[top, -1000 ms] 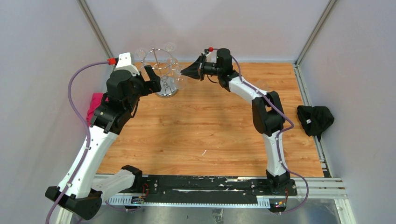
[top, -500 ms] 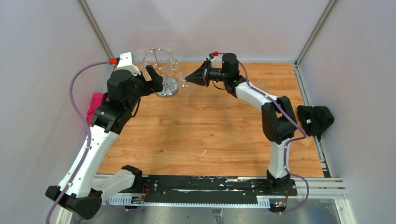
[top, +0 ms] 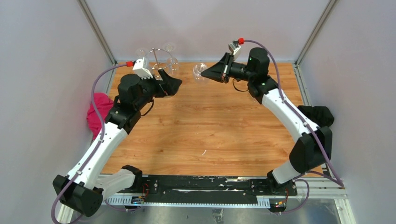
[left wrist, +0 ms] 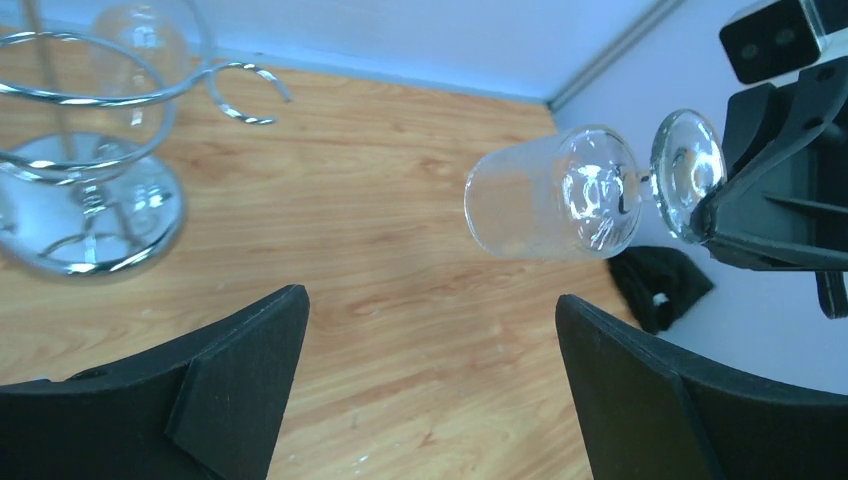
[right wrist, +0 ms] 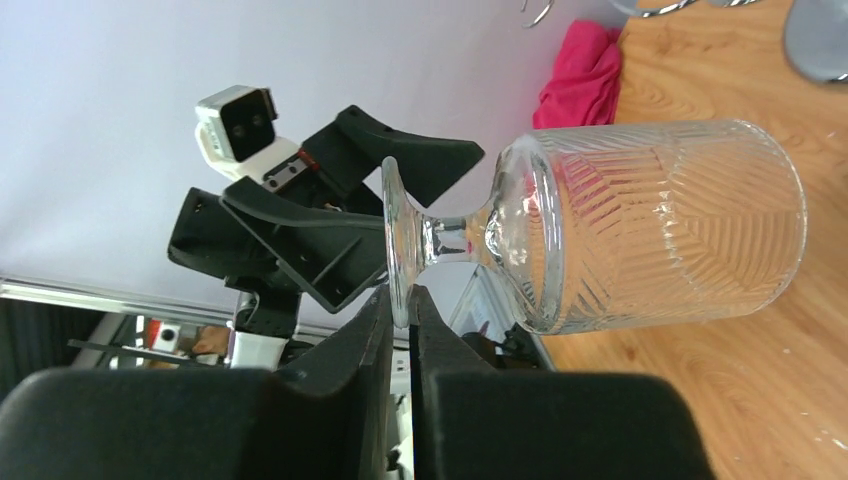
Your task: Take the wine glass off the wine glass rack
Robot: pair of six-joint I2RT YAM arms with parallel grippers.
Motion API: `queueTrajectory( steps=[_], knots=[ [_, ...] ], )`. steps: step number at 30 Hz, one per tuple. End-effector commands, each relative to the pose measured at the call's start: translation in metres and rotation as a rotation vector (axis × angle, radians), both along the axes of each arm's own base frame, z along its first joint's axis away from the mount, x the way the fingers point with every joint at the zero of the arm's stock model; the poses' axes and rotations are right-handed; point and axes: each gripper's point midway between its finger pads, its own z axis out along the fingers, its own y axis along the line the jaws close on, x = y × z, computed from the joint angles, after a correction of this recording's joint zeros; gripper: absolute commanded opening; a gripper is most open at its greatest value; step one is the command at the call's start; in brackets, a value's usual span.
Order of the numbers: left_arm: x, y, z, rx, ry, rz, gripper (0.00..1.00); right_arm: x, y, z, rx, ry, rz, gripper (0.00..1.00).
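My right gripper (top: 218,73) (right wrist: 402,305) is shut on the foot of a clear ribbed wine glass (right wrist: 650,225), holding it sideways in the air, free of the rack. The glass also shows in the top view (top: 200,71) and the left wrist view (left wrist: 555,192). The chrome wine glass rack (top: 161,60) (left wrist: 90,215) stands at the back left of the table, with other glasses hanging on it. My left gripper (top: 173,85) (left wrist: 430,330) is open and empty, in front of the rack's base, facing the held glass.
A pink cloth (top: 97,109) lies off the table's left edge. A black cloth (top: 317,116) lies off the right edge. The wooden table (top: 210,126) is walled at the back and sides.
My right gripper has pulled right and up, carrying the wine glass away from the rack. My left arm has shifted right, its gripper now in front of the rack's base.
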Motion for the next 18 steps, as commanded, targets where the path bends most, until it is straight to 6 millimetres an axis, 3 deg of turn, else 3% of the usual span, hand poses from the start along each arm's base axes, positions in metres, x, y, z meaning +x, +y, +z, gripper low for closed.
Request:
queueTrajectory(
  steps=[1, 8, 9, 18],
  knots=[
    [-0.011, -0.033, 0.032, -0.149, -0.152, -0.181, 1.0, -0.011, -0.025, 0.031, -0.026, -0.158, -0.075, 0.0],
    [-0.028, -0.051, 0.039, -0.318, -0.3, -0.378, 1.0, -0.033, -0.042, 0.072, -0.006, -0.265, -0.1, 0.0],
    [-0.033, -0.053, 0.049, -0.369, -0.351, -0.418, 1.0, -0.037, -0.043, 0.076, -0.003, -0.274, -0.096, 0.0],
    [-0.055, -0.075, 0.055, -0.678, -0.454, -0.757, 1.0, -0.055, -0.046, 0.097, 0.038, -0.315, -0.068, 0.0]
  ],
)
